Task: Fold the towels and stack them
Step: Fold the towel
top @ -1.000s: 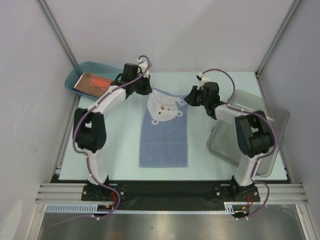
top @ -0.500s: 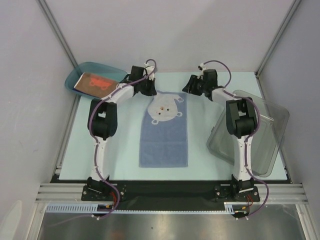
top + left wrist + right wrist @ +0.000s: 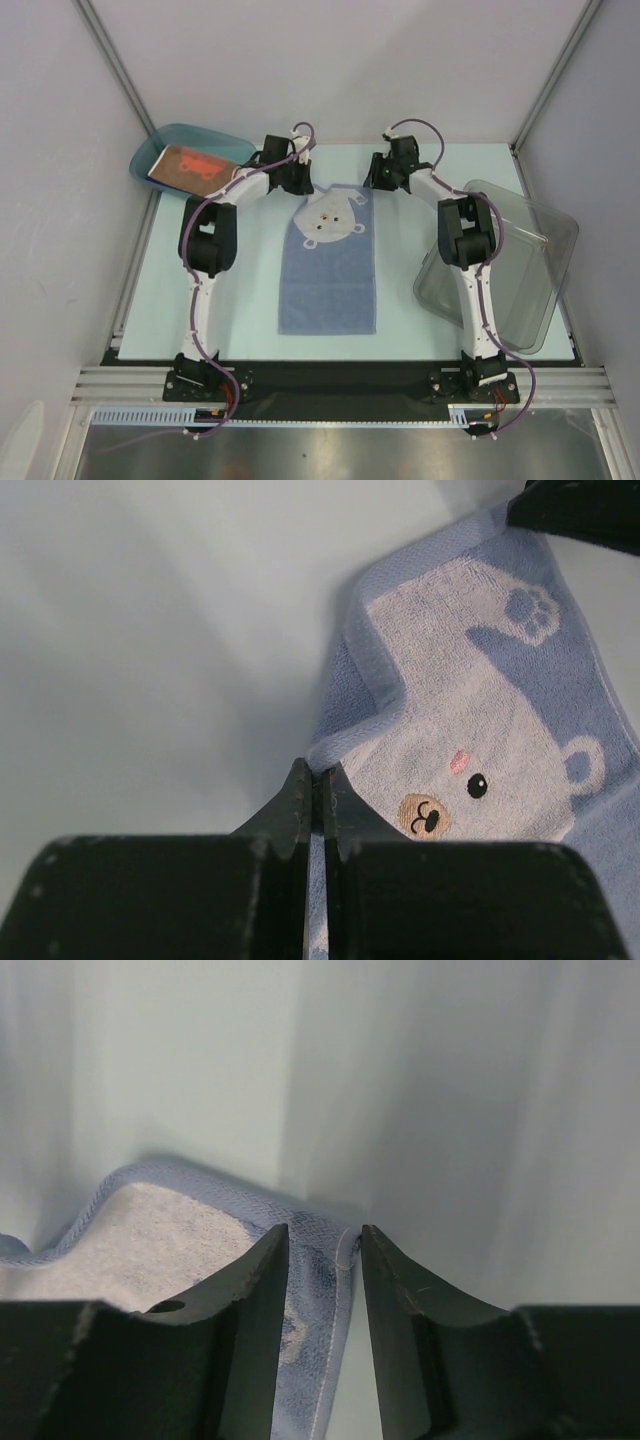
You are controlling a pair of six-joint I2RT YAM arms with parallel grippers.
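Note:
A light-blue towel [image 3: 328, 280] with a pale bear picture lies lengthwise in the middle of the table, its bear end at the far side. My left gripper [image 3: 303, 187] is at the far left corner. In the left wrist view the towel [image 3: 470, 710] shows the bear's face, and the left gripper [image 3: 318, 770] is shut on its hem. My right gripper [image 3: 372, 183] is at the far right corner. In the right wrist view the right gripper [image 3: 323, 1232] stands open, with the hem of the towel [image 3: 170, 1230] lying loose between its fingers.
A teal tray [image 3: 160, 140] at the far left holds a folded brown-red towel [image 3: 185, 165] with an orange mark. A clear plastic bin [image 3: 520, 270] lies tilted along the right side, next to the right arm.
Both arms stretched toward the far side and the towel's bunched bear end now lies flatter, its left corner still held up in the left gripper. The right gripper let go of its corner and stands open; the left stays shut.

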